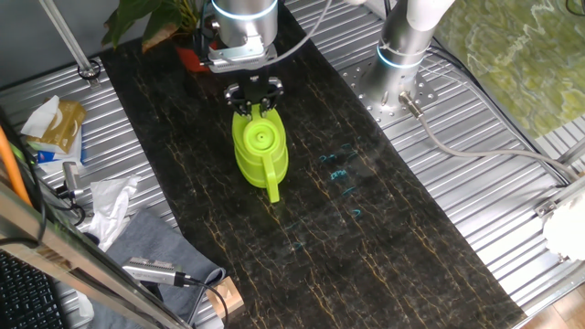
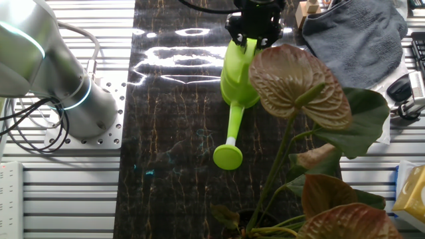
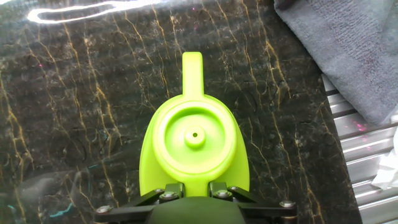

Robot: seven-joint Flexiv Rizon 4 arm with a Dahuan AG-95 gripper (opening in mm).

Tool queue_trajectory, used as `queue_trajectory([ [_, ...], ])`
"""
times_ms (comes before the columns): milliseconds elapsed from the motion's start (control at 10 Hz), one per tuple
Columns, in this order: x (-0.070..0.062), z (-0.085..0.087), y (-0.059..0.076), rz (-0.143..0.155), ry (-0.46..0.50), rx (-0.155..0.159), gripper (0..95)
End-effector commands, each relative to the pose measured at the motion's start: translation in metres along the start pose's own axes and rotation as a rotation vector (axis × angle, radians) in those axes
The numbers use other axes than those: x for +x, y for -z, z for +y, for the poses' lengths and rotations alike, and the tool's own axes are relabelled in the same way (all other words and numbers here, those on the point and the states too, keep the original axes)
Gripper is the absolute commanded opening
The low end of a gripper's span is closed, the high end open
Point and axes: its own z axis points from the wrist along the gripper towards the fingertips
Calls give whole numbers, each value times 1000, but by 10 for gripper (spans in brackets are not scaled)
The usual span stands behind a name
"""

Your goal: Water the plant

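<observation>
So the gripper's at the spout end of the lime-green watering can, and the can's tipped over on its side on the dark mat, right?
Not quite. The gripper is at the spout end of the watering can, but the can is held upright above the dark mat, lid facing up, as the hand view shows.

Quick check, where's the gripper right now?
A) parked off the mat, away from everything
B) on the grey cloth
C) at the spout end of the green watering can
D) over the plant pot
C: the gripper sits at the spout end of the watering can, opposite the handle; the hand view shows the can's top right below the fingers. The plant is apart from it.
</observation>
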Motion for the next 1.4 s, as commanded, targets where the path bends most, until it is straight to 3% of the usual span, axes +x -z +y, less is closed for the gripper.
queue_trajectory([
  [100, -1, 1, 25, 0, 0, -1, 0],
  [1400, -4, -5, 37, 2, -6, -10, 0],
])
